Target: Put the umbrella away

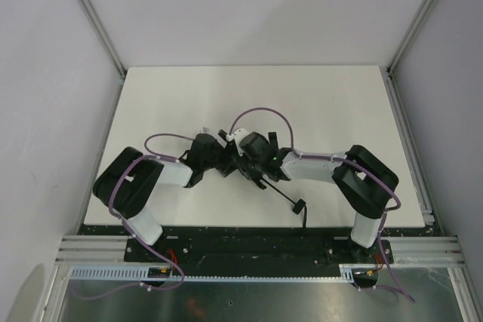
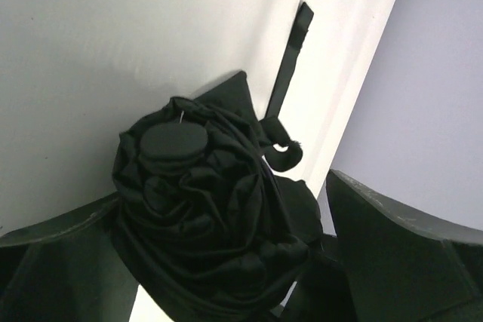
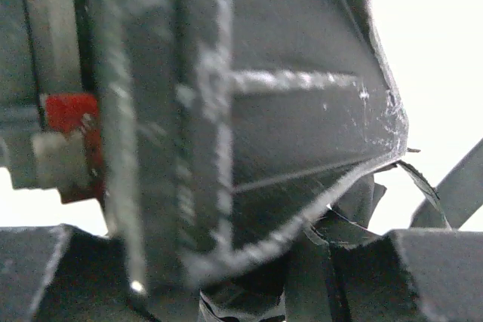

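Observation:
The black umbrella (image 1: 229,162) lies in the middle of the white table (image 1: 324,103), folded into a bundle between the two grippers. Its thin shaft runs to the near right and ends at the small handle (image 1: 299,206). In the left wrist view the bunched canopy (image 2: 204,216), with its round cap facing the camera, fills the space between my left gripper's fingers (image 2: 400,246). A black strap (image 2: 290,58) trails from it across the table. My left gripper (image 1: 219,157) is open around the canopy. My right gripper (image 1: 243,162) meets it from the right, with black fabric (image 3: 355,205) between its fingers.
The left gripper's grey body (image 3: 264,111) fills most of the right wrist view at very close range. Grey walls and aluminium frame posts (image 1: 94,20) enclose the table on three sides. The arm bases stand at the near edge (image 1: 241,250).

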### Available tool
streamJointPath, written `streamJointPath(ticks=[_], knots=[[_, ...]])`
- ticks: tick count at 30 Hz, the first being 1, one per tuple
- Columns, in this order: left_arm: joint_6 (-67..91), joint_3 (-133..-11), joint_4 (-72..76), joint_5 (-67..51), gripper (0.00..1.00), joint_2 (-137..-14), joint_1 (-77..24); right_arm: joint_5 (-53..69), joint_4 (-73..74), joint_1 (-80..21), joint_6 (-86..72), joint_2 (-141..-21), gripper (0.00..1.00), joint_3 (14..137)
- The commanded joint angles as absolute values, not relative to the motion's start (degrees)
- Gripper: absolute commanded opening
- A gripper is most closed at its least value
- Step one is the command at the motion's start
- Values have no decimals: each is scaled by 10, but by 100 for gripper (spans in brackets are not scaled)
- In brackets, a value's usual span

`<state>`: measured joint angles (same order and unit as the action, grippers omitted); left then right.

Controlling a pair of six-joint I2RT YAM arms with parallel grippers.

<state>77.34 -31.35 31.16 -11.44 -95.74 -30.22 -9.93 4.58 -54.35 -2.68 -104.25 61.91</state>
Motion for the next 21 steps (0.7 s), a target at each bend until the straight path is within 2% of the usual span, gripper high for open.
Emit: streamJointPath(ticks=[1, 5, 10, 14, 21], knots=[[718, -294, 210, -103, 99, -977, -311, 67, -13, -488, -56, -1002, 0, 579], [719, -299, 211, -106, 99, -987, -312, 151, -55, -457, -84, -987, 0, 562], [717, -308, 212, -107, 90, -993, -314, 225, -106, -435, -122, -978, 0, 547], [715, -316, 212, -107, 77, -995, -319, 274, -139, -426, -143, -985, 0, 546], [711, -322, 214, -106, 47, -995, -322, 298, -164, -424, -160, -994, 0, 544]])
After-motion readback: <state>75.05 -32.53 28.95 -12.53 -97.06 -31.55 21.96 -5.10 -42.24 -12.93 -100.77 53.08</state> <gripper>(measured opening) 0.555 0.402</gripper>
